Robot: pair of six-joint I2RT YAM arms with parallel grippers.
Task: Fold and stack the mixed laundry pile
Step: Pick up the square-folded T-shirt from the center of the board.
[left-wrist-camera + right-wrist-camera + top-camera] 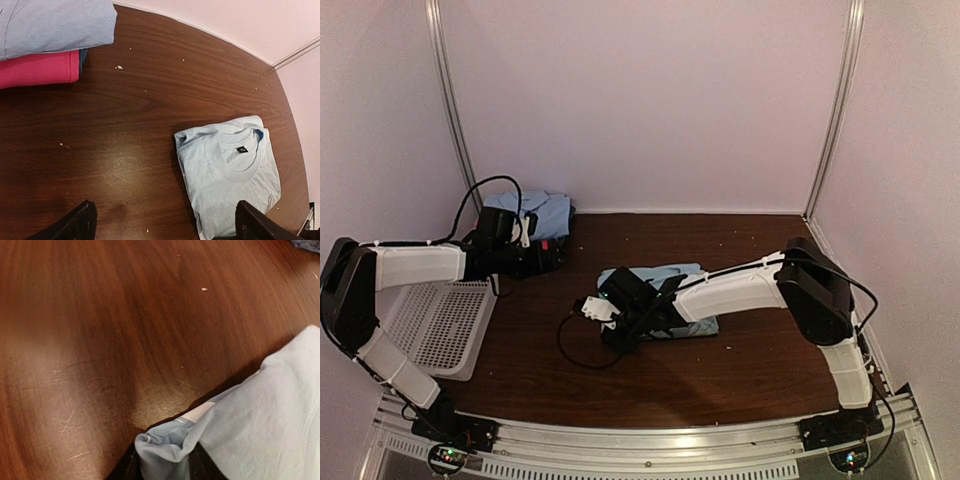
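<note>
A folded light blue T-shirt [665, 280] lies mid-table; in the left wrist view [230, 175] its round neck and black label face up. My right gripper [610, 318] is closing on that shirt's bunched near-left edge [165, 450], low at the table. A folded light blue garment [545, 212] lies on a magenta cloth [40, 70] at the back left. My left gripper [552, 258] hovers beside that stack, jaws wide apart and empty, its fingertips [80, 225] at the bottom of its view.
A white perforated basket [440, 325] stands at the left near edge under my left arm. A black cable [575, 350] loops on the dark wood table [750, 370] by the right gripper. Pale walls close off the back and sides.
</note>
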